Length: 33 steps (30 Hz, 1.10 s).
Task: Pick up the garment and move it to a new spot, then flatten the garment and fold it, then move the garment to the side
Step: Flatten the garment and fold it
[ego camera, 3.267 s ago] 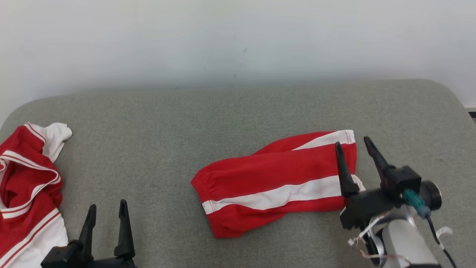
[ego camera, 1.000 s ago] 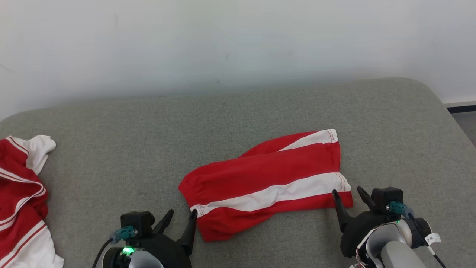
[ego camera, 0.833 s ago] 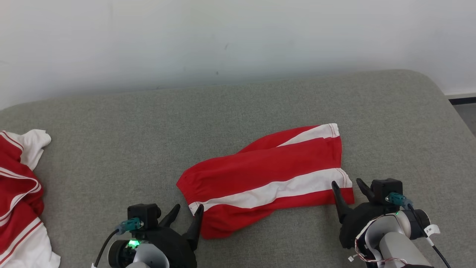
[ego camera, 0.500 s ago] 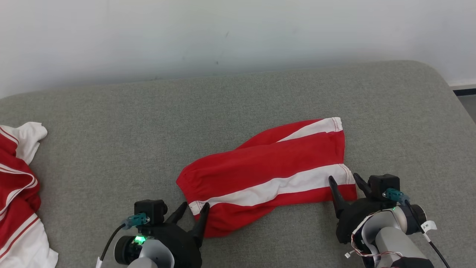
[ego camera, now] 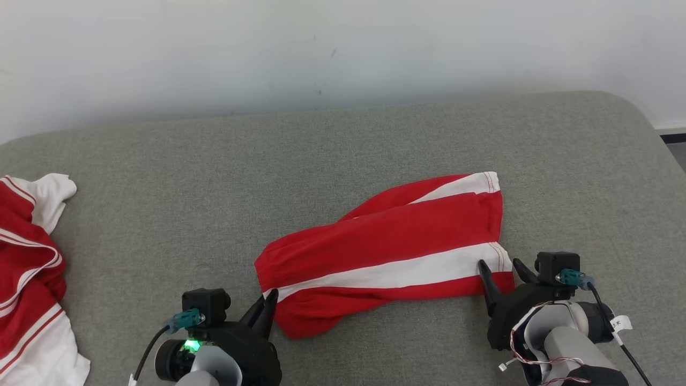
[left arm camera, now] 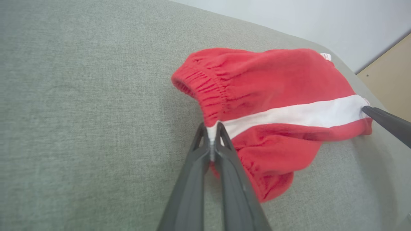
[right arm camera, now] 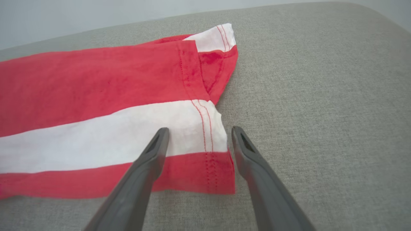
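The garment [ego camera: 386, 252] is a pair of red shorts with a white stripe, lying folded lengthwise across the middle of the grey cushion [ego camera: 214, 177]. My left gripper [ego camera: 266, 308] is shut on the garment's elastic waistband [left arm camera: 208, 106] where the white stripe ends; the left wrist view shows both fingers pinching that edge, my left gripper [left arm camera: 210, 133] closed tight on it. My right gripper [ego camera: 501, 268] stands open at the hem corner. In the right wrist view my right gripper [right arm camera: 199, 134] straddles the hem [right arm camera: 208, 134], one finger over the fabric, the other beside its edge.
A second red and white garment [ego camera: 27, 257] lies crumpled at the cushion's left edge. A pale wall [ego camera: 343, 48] runs behind the cushion. The cushion's right end rounds off near a dark floor strip [ego camera: 672, 138].
My left gripper has closed on the waistband; a second ago its fingers stood open beside it. The right gripper has stayed open at the hem. The head camera shifted slightly.
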### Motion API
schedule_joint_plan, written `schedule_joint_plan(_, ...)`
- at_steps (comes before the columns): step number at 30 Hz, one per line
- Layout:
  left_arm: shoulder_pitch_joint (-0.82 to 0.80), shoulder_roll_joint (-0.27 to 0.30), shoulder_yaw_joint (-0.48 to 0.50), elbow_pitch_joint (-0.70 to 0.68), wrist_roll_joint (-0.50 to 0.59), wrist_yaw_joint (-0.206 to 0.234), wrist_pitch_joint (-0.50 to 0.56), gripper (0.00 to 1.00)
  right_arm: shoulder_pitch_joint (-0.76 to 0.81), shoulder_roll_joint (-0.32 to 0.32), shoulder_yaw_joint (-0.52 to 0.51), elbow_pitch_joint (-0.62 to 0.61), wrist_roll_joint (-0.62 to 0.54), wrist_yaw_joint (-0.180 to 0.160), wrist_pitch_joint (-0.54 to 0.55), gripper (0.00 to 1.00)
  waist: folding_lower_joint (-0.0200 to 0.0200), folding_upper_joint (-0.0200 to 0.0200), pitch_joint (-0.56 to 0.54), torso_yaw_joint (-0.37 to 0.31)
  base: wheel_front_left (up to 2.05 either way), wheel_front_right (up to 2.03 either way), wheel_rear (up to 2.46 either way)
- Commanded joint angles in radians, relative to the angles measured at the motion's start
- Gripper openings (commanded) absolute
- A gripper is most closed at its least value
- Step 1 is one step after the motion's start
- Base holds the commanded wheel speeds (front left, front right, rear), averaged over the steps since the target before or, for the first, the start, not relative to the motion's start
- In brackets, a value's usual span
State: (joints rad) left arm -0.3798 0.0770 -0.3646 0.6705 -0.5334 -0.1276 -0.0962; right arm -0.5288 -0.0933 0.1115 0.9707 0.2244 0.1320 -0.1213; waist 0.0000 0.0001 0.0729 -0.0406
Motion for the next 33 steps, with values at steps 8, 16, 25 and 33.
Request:
schedule_joint_plan(8,0.000,0.015,0.000,0.018,-0.001,0.015,-0.019,0.00,-0.024,0.016,0.020,0.026,0.081,-0.003,0.022,1.00,0.0000,-0.0001,0.006,0.007,0.00,0.00,0.00)
schedule_joint_plan(16,-0.011,0.016,-0.006,0.028,-0.006,0.017,-0.022,0.00,-0.034,0.019,0.122,-0.022,0.193,-0.003,0.063,1.00,0.0000,-0.0001,0.009,0.007,0.00,0.00,0.00)
schedule_joint_plan(25,-0.009,0.012,-0.014,0.035,-0.014,0.020,-0.030,0.00,0.001,-0.020,0.204,-0.096,0.221,-0.003,0.033,1.00,0.0000,-0.0001,-0.003,0.006,0.00,0.00,0.00)
schedule_joint_plan(33,0.005,0.016,-0.018,0.039,-0.025,0.021,-0.028,0.00,0.020,-0.031,0.223,-0.112,0.267,-0.003,0.108,1.00,0.0000,-0.0001,-0.014,-0.003,0.00,0.00,0.00)
